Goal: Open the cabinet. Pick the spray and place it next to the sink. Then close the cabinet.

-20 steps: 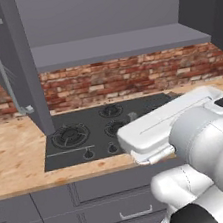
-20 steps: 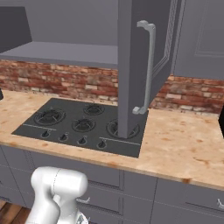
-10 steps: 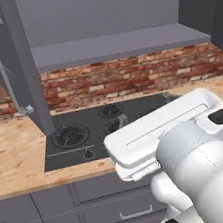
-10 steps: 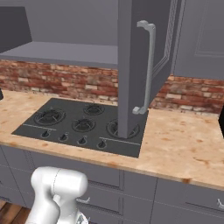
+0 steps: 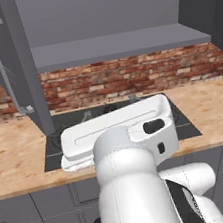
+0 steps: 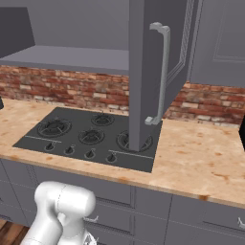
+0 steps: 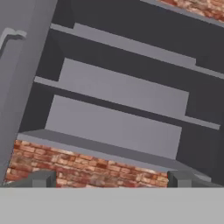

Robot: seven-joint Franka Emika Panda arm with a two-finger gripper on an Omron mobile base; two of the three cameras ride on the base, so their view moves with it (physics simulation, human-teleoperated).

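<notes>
The cabinet [image 7: 118, 89] stands open, and the hand view looks up into its dark interior at bare grey shelves. Its left door [image 5: 22, 61] is swung out toward me with its silver bar handle [image 5: 3, 69] on the outer face. The right door [image 6: 141, 76] and its handle [image 6: 161, 72] hang over the cooktop in the right base view. My gripper [image 7: 111, 180] is open, its fingertips [image 7: 41, 179] wide apart with nothing between them, pointing at the cabinet's underside and the brick wall. The spray and the sink are out of view.
A black gas cooktop [image 6: 86, 136] is set in the wooden counter [image 6: 201, 162] below the cabinet. A brick backsplash [image 5: 129, 78] runs behind it, and grey drawers [image 6: 153, 206] line the front. My white arm link [image 5: 121, 132] lies across the cooktop in the left base view.
In the left base view my arm has swung from the right side to the middle and now points more to the left. The door and counter have not moved.
</notes>
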